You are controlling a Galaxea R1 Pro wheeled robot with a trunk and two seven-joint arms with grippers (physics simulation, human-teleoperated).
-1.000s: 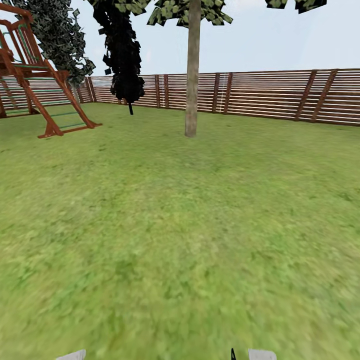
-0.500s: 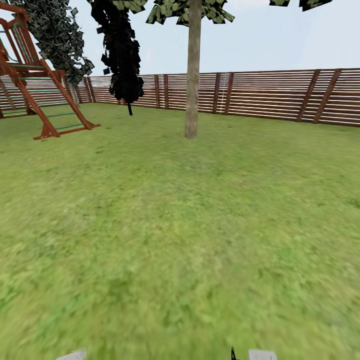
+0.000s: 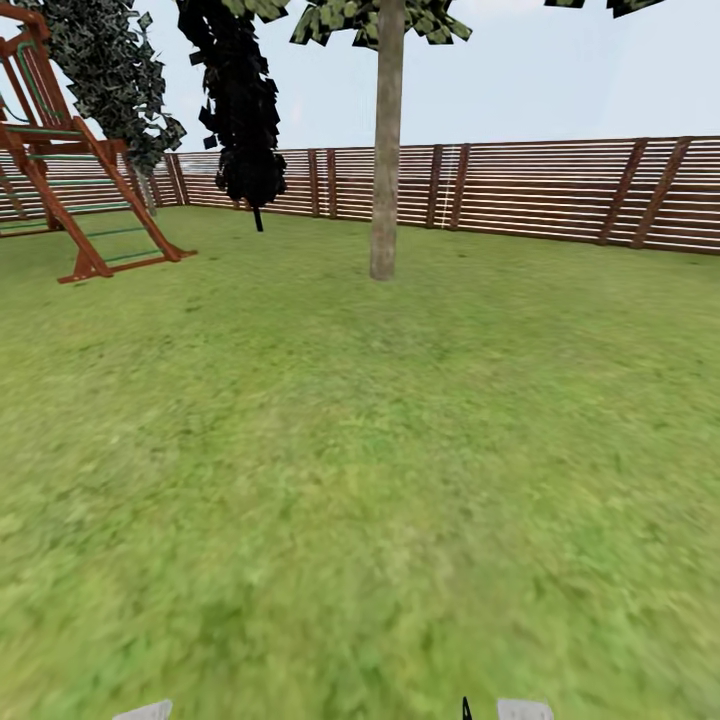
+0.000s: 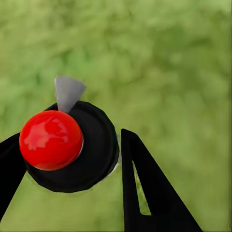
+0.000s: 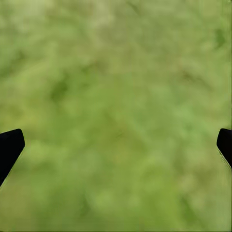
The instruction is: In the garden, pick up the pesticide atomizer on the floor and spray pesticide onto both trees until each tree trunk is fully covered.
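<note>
One thick, pale grey-tan tree trunk (image 3: 385, 150) stands straight ahead on the far side of the lawn (image 3: 350, 450), its base planted in the grass a little in front of the brown slatted fence (image 3: 540, 190) that closes off the back of the garden. Off to the left there is a red-brown wooden play frame (image 3: 70, 170), and between it and the trunk stand two dark, ragged trees (image 3: 240, 110) on thin stems. Down at the left arm, the left gripper (image 4: 67, 159) has its black fingers (image 4: 145, 188) closed in on either side of the pesticide atomizer (image 4: 72, 145), which I see from above as a round black body with a shiny red ball cap and a small grey nozzle tip poking out past the rim; grass lies blurred beneath it. At the right arm, the right gripper (image 5: 116, 145) has its two black fingertips (image 5: 9, 147) spread wide apart with nothing between them, just green lawn below.
</note>
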